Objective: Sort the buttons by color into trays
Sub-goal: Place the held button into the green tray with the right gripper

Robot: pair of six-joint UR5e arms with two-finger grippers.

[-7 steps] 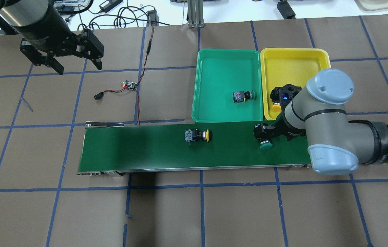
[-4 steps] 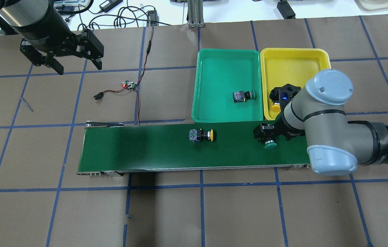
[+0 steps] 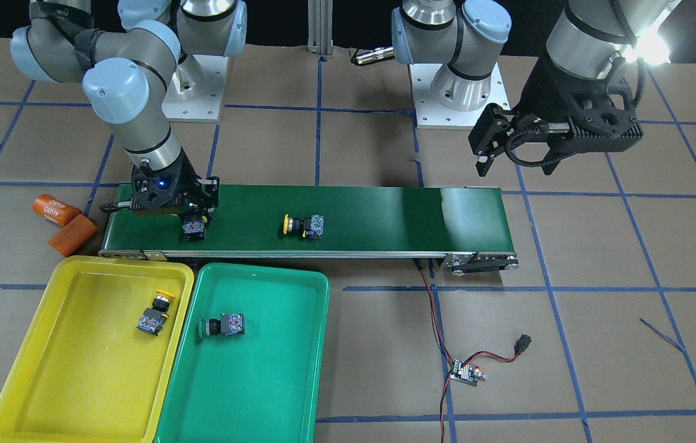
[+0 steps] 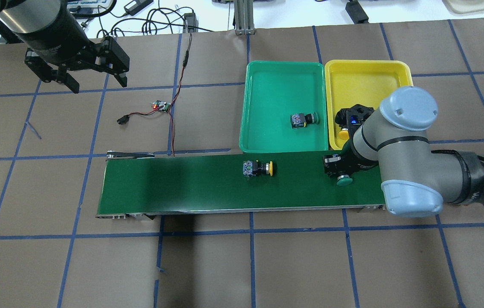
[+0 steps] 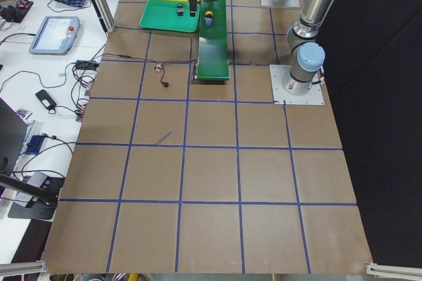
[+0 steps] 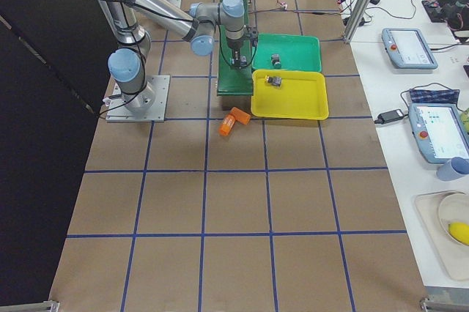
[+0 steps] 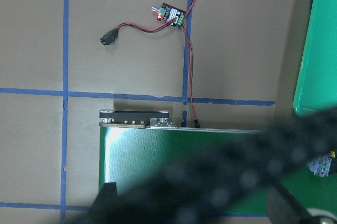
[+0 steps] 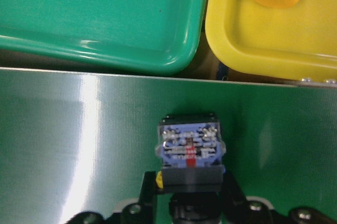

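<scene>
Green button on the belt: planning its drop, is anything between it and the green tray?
Nothing visible does. Between the belt's green button and the green tray lie only bare conveyor belt and the tray's rim; the belt's yellow button sits aside.

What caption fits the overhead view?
Right gripper at a green button on the conveyor; yellow button nearby.

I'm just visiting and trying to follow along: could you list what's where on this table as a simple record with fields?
green tray: holds the sorted green button
yellow tray: holds the sorted yellow button
belt: carries the loose yellow button mid-belt and the loose green button near the trays
right fingers: either side of the loose green button; grip unclear
left fingers: open, above the table, holding nothing
</scene>
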